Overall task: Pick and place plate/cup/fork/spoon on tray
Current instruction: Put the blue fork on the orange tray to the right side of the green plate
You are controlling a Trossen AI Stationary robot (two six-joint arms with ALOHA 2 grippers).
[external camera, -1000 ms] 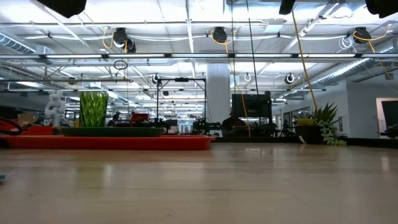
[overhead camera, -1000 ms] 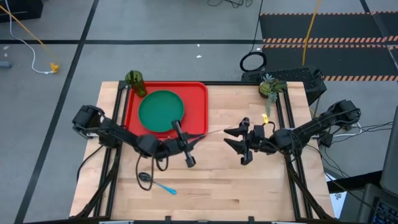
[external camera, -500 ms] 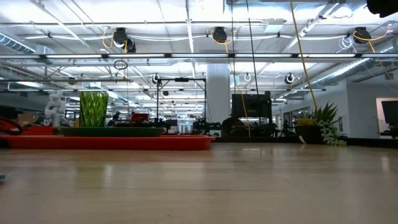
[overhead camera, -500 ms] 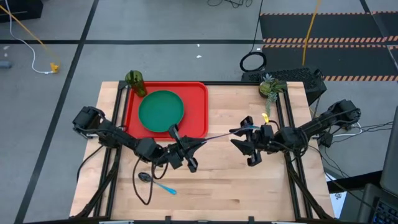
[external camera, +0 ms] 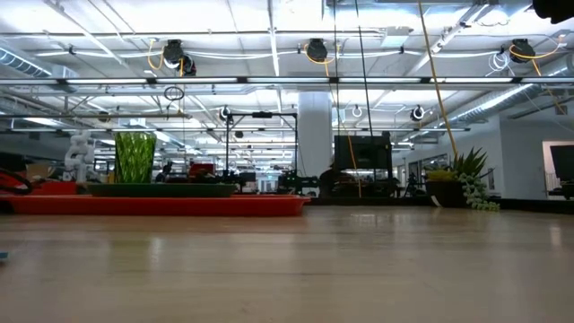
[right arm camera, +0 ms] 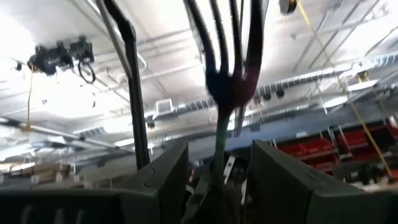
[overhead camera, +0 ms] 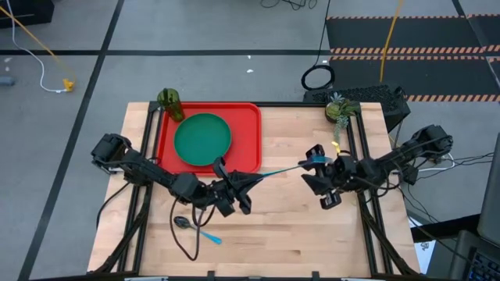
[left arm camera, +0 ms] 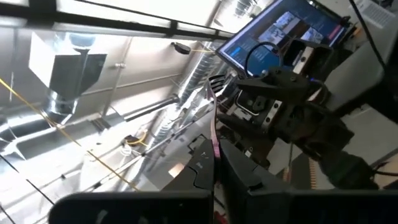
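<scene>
We look down on a pale wooden surface (overhead camera: 273, 226) and start at its far left corner. There stands the cup (overhead camera: 169, 102), just at the far left corner of the red tray (overhead camera: 248, 140); from above we cannot tell if it is on the rim or just outside it. In the low view the cup (external camera: 134, 158) stands upright behind the tray (external camera: 152, 205). The green plate (overhead camera: 202, 139) lies flat inside the tray (it fills most of the left part). In the low view we see only the thin edge of the plate (external camera: 161, 189).

Near the front left of the surface lies the spoon (overhead camera: 195, 228), with its dark bowl on the left and its blue handle pointing right. It is well apart from the tray.

Just in front of the tray is the left pincer (overhead camera: 248, 179). Its fingers are pressed together on one end of the fork (overhead camera: 283, 169). In the left wrist view the fork (left arm camera: 215, 137) runs up from between the dark fingers (left arm camera: 202, 171), with its tines far out.

The fork hangs in the air between the two arms. Its blue end reaches the right pincer (overhead camera: 316, 165), which is over the middle right of the surface. The right pincer is partly spread, with the fork's tines above its fingers (right arm camera: 165, 171).

A small potted plant (overhead camera: 337, 109) stands at the far right corner.
</scene>
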